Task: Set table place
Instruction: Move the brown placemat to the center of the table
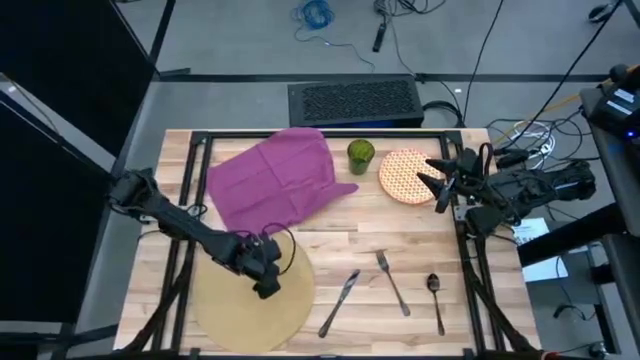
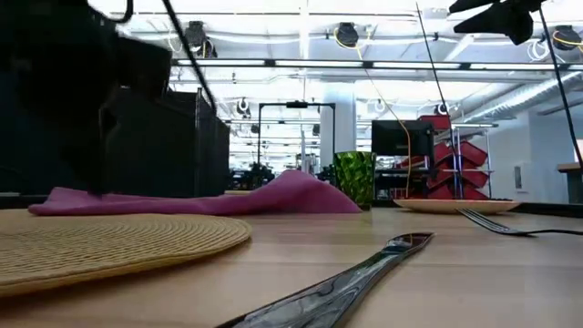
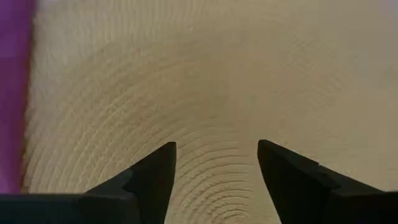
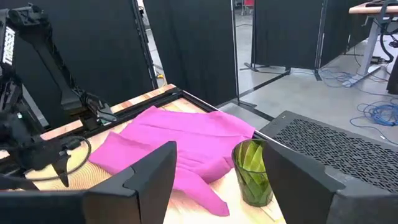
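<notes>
A large round mat (image 1: 240,305) of pale tan, woven in fine concentric rings, lies flat at the near left corner of the pale planked worktop (image 1: 400,245), its edge reaching the black frame bar at the front. The left pincer (image 1: 266,287) hangs just over the mat's upper right part, fingers spread and gripping nothing; its wrist view shows the ringed weave between the two dark fingertips (image 3: 163,163) and a strip of the magenta cloth at the left edge. A crumpled magenta cloth (image 1: 275,180) sits behind the mat, with a green glass (image 1: 360,154) and a red-and-cream lattice plate (image 1: 405,176) to its right. A knife (image 1: 340,302), fork (image 1: 392,282) and spoon (image 1: 435,298) lie side by side right of the mat. The right pincer (image 1: 432,180), open and empty, waits above the plate's right edge.
</notes>
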